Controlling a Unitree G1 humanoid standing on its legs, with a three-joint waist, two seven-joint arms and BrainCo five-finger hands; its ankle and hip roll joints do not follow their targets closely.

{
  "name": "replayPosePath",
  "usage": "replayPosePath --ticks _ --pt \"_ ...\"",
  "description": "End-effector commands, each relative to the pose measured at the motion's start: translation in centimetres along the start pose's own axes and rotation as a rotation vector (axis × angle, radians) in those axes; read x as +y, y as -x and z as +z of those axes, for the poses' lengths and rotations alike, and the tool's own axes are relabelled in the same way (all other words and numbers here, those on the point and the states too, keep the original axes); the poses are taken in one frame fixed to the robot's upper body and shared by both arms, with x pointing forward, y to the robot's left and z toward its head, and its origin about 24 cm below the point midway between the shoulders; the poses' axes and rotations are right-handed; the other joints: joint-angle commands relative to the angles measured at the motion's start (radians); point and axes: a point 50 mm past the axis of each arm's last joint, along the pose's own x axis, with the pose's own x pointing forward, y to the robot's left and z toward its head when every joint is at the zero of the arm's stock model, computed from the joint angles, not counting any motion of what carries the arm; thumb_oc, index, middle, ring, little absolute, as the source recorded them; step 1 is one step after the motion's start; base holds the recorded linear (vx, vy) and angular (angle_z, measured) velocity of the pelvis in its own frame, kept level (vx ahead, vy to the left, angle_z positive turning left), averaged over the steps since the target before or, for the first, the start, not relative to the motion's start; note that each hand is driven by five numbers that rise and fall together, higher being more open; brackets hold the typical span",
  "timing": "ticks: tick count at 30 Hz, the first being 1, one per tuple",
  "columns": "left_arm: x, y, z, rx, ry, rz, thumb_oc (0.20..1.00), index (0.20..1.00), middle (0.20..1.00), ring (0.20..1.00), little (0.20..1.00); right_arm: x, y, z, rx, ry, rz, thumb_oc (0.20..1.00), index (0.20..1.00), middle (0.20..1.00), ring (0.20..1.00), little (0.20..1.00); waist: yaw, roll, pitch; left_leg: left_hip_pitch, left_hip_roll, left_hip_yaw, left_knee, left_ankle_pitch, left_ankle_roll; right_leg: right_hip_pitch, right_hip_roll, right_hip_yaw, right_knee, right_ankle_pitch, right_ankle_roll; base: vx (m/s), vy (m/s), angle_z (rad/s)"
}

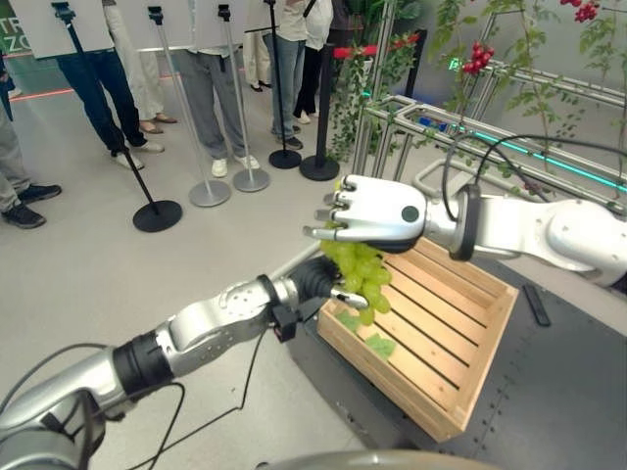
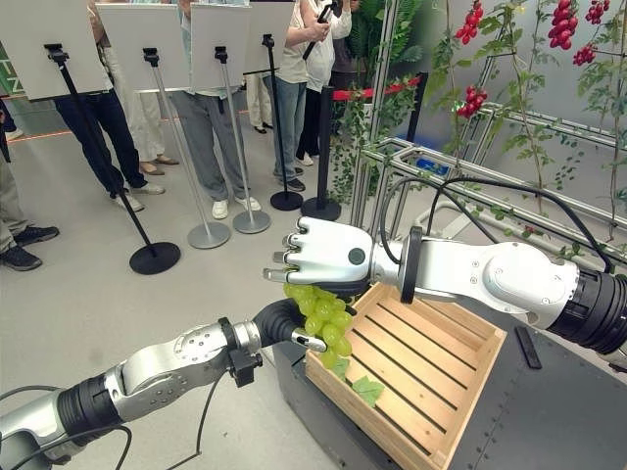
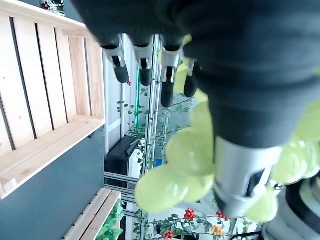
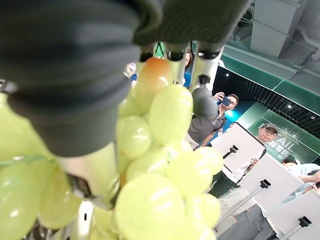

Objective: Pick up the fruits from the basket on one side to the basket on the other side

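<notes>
The bunch of green grapes (image 2: 321, 315) is hanging between the two hands, just above the near-left corner of the wooden crate (image 2: 460, 377), with its long axis pointing down toward the crate's slatted floor. The right hand (image 2: 323, 257) is sitting directly on top of the bunch, palm down, and its wrist view is showing its thumb and fingers curling in among the grapes (image 4: 165, 165), so it is gripping the cluster from above. The left hand (image 2: 294, 328) is reaching in from the outer side of the crate and meeting the bunch low on its side; its wrist view is showing grapes (image 3: 185, 165) pressing against its thumb while its fingers (image 3: 145, 70) are extending fairly straight past them, so it looks to be cupping rather than clamping. Both hands are touching the fruit, which reads as a handover. A few green leaves (image 2: 367, 389) are lying on the crate floor just below the bunch. Spectators (image 2: 206, 88) are standing well beyond the crate.
</notes>
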Motion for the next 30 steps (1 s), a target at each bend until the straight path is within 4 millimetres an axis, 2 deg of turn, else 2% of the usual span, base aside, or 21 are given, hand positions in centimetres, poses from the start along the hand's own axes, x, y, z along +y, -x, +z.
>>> replayPosePath --ticks 1,10,12,13,20,30 --pt "1.1 0.1 4.1 -0.175 -0.031 0.011 1.0 1.0 1.0 1.0 1.0 -1.3 0.7 -1.0 0.025 0.081 -0.013 0.2 0.2 0.2 0.2 0.2 -0.012 -0.029 -0.008 0.019 0.0 -0.006 0.02 -0.071 0.006 -0.008 -0.033 -0.007 0.039 -0.014 0.085 0.0 0.0 0.0" --pt "0.3 -0.2 4.1 -0.244 0.147 0.001 1.0 1.0 1.0 1.0 1.0 0.1 1.5 -1.2 0.042 0.111 0.053 0.2 0.2 0.2 0.2 0.2 -0.013 -0.028 -0.002 0.017 -0.001 -0.009 0.023 -0.075 0.007 -0.009 -0.033 -0.005 0.041 -0.019 0.084 0.0 0.0 0.0" --pt "0.0 -0.3 3.9 -0.251 0.19 -0.002 1.0 1.0 1.0 1.0 1.0 0.2 1.6 -1.3 0.049 0.12 0.053 0.2 0.2 0.2 0.2 0.2 -0.014 -0.028 -0.002 0.017 -0.001 -0.01 0.024 -0.076 0.008 -0.01 -0.033 -0.004 0.042 -0.019 0.084 0.0 0.0 0.0" --pt "-0.4 -0.6 3.5 -0.259 0.272 -0.007 1.0 1.0 1.0 1.0 1.0 0.3 1.7 -1.3 0.054 0.128 0.054 0.2 0.2 0.2 0.2 0.2 -0.014 -0.029 0.002 0.017 -0.002 -0.011 0.025 -0.078 0.009 -0.01 -0.033 -0.003 0.042 -0.02 0.083 0.0 0.0 0.0" --pt "-1.8 -1.4 2.5 -0.265 0.426 -0.052 1.0 1.0 1.0 1.0 1.0 0.4 2.0 -1.2 0.058 0.162 0.061 0.2 0.2 0.2 0.2 0.2 -0.019 -0.031 0.005 0.015 -0.005 -0.013 0.029 -0.082 0.013 -0.011 -0.034 -0.002 0.046 -0.025 0.083 0.0 0.0 0.0" --pt "-3.4 -2.3 2.3 -0.265 0.505 -0.117 1.0 1.0 1.0 1.0 1.0 0.0 1.8 -1.2 0.037 0.188 0.036 0.2 0.2 0.2 0.2 0.2 -0.025 -0.034 0.004 0.015 -0.006 -0.015 0.03 -0.085 0.016 -0.013 -0.035 0.003 0.05 -0.027 0.081 0.0 0.0 0.0"
